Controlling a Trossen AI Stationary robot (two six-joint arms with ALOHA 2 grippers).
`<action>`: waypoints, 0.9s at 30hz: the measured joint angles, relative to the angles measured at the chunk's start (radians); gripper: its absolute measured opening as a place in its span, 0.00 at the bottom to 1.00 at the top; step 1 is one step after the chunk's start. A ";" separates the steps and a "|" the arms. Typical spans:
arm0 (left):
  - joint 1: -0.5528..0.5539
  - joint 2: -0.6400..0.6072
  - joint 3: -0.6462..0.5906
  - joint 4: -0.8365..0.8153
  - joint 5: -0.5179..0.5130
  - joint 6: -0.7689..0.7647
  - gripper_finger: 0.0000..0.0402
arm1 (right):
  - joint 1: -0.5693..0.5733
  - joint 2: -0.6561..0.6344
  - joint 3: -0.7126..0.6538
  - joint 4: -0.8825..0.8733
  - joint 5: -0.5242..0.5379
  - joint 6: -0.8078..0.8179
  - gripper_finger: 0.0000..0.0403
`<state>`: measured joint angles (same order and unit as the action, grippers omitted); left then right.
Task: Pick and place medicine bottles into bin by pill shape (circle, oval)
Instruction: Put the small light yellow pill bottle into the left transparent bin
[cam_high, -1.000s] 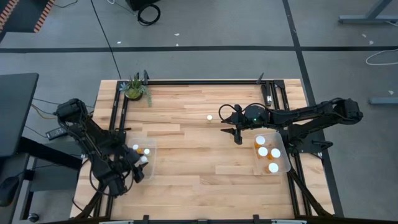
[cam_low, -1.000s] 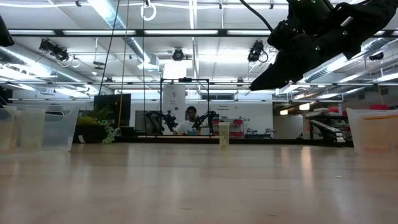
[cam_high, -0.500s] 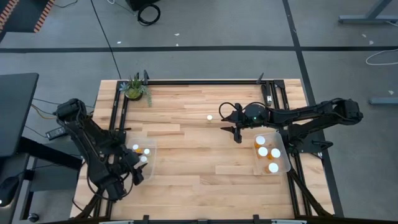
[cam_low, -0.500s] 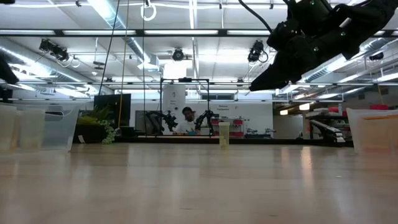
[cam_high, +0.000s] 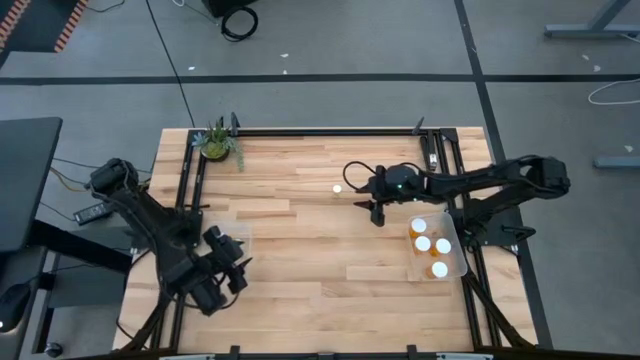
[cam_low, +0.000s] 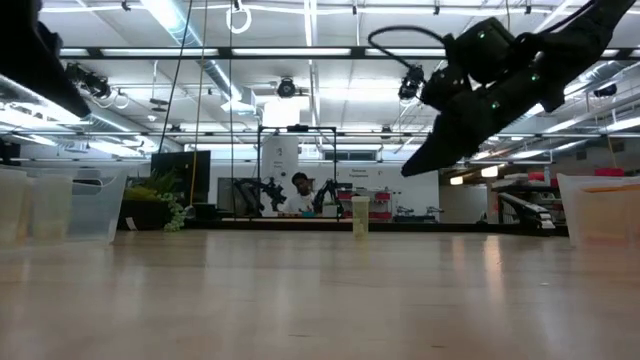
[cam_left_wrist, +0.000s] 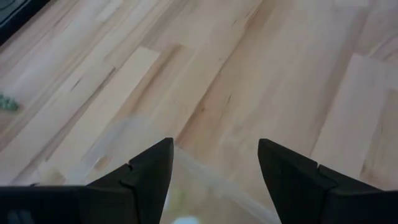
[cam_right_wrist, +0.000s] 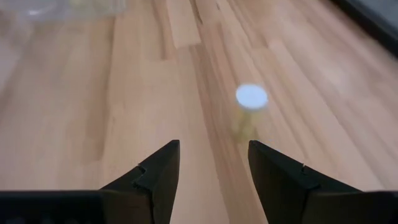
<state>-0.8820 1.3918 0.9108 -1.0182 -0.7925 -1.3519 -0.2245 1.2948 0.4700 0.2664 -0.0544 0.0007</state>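
One bottle (cam_high: 337, 188) stands loose; the other bottles (cam_high: 431, 255) sit binned.

high view: straight down from above, far off; takes in the whole light wooden table (cam_high: 300, 230) and both dark arms.
low view: at tabletop height, level across the boards into the room behind; a small white-capped bottle (cam_low: 360, 216) stands far off.
left wrist view: close, tilted down over the table past two dark fingers (cam_left_wrist: 152, 174).
right wrist view: close, aimed at the same bottle (cam_right_wrist: 251, 99).
shared: that bottle (cam_high: 338, 188) appears in the high, low and right wrist views.
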 joint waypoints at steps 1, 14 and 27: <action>0.014 0.000 0.000 0.015 0.000 0.028 0.61 | -0.005 0.018 0.004 -0.002 -0.001 0.004 0.49; 0.101 0.000 0.000 0.136 0.038 0.213 0.60 | -0.076 0.274 0.122 0.026 -0.016 -0.009 0.50; 0.107 0.000 0.000 0.249 -0.045 0.396 0.57 | -0.114 0.460 0.190 0.128 -0.082 -0.042 0.51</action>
<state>-0.7753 1.3918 0.9108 -0.7688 -0.8375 -0.9563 -0.3385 1.7544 0.6602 0.3941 -0.1368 -0.0409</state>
